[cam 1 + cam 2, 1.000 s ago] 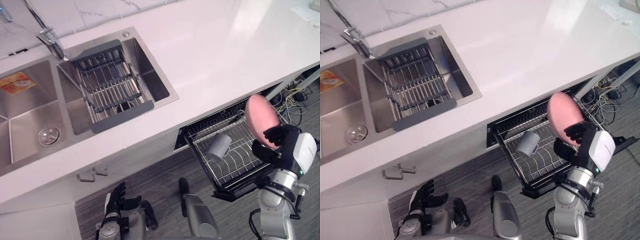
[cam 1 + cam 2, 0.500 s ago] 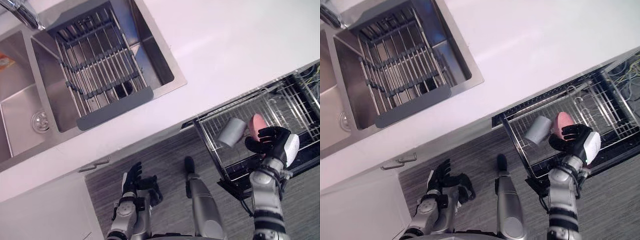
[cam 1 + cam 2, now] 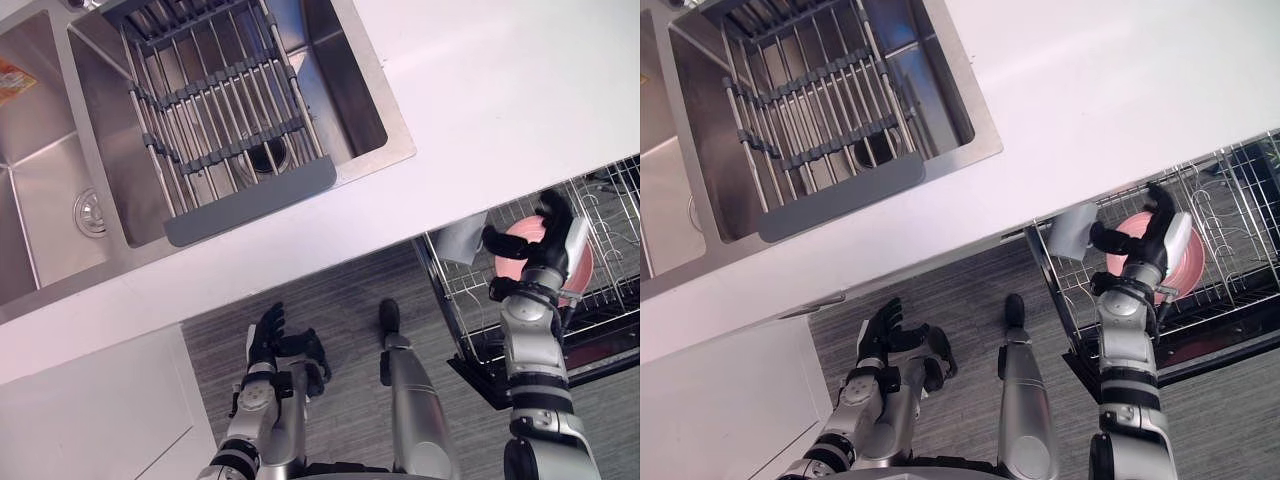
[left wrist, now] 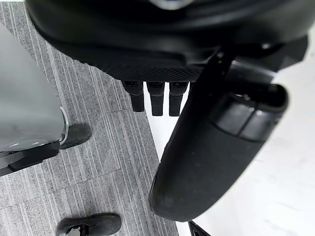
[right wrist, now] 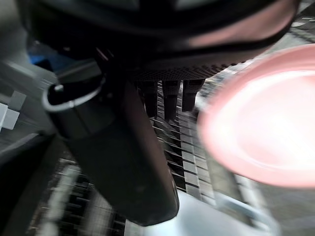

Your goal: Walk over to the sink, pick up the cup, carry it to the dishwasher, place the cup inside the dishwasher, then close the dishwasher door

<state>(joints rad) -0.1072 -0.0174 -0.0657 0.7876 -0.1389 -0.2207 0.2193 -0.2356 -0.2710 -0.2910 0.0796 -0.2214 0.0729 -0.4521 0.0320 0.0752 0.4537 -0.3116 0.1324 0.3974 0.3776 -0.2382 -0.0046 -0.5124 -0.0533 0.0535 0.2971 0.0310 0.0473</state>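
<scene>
Counter (image 3: pixel 500 90) up top. Pink plate (image 5: pixel 261 118) now down in dishwasher rack (image 3: pixel 620 200), right; my right hand (image 3: pixel 548 250) open, left hand (image 3: pixel 268 335) loose. Door next, I think.

Cup (image 3: pixel 462 242) partly under counter (image 3: pixel 500 100) edge; plate (image 3: pixel 581 272) partly behind right hand (image 3: pixel 545 252)

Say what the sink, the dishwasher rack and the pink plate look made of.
Sink: brushed stainless steel, soft reflections.
Dishwasher rack: thin pale wire, likely coated metal.
Pink plate: smooth, bright highlight; plastic or glazed ceramic, unclear.
</scene>
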